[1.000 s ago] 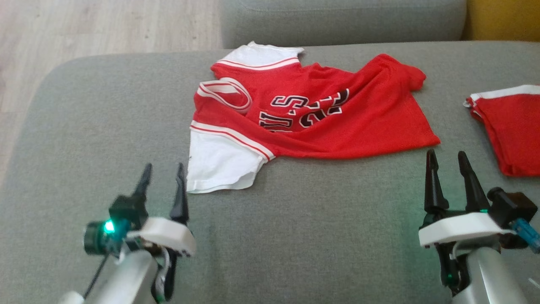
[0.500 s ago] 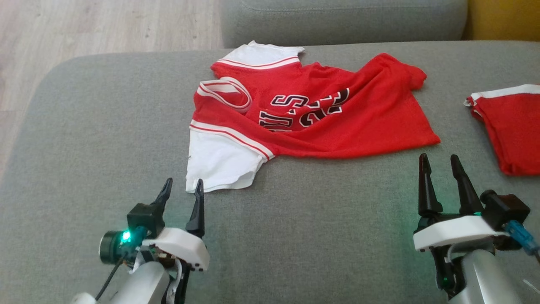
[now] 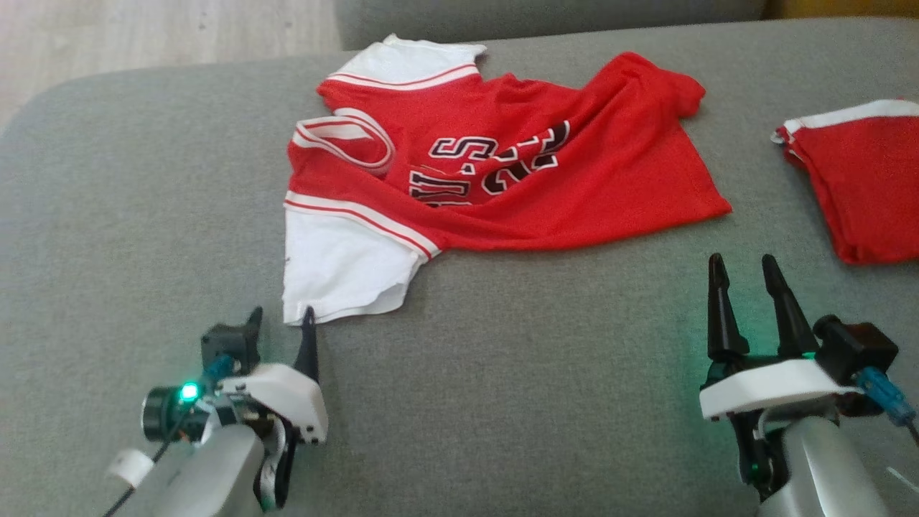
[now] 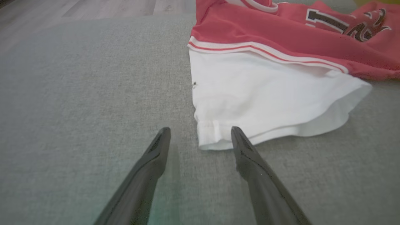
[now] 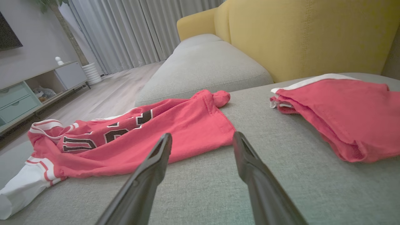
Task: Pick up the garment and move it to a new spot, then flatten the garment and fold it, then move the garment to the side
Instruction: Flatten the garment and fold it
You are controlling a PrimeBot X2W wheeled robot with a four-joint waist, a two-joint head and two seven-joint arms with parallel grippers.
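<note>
The garment (image 3: 502, 165), a red jersey with white sleeves and dark lettering, lies rumpled on the grey sofa seat (image 3: 502, 402), towards the far side and a little left of the middle. Its neckline points left and its hem right, and one far corner of the hem is bunched into a knot-like lump. The nearer white sleeve (image 3: 337, 266) spreads flat towards the robot.

The left fingers (image 3: 309, 345) stand apart and hold nothing, low over the seat at the sleeve's near left corner. In the left wrist view these fingers (image 4: 250, 162) straddle that corner of the sleeve (image 4: 250, 93): one tip lies over the cuff edge and the other over bare cushion just to its left. Whether the tip touches the cloth cannot be told.

The right fingers (image 3: 720, 309) are also spread and empty, near the robot on the right, well short of the jersey's hem. In the right wrist view those fingers (image 5: 150, 175) point across bare cushion towards the hem.

A second red garment (image 3: 861, 179) with white trim lies folded at the far right, apart from the jersey. Behind it rises a yellow backrest (image 5: 297, 34). Pale wooden floor (image 3: 143, 29) shows at the far left.
</note>
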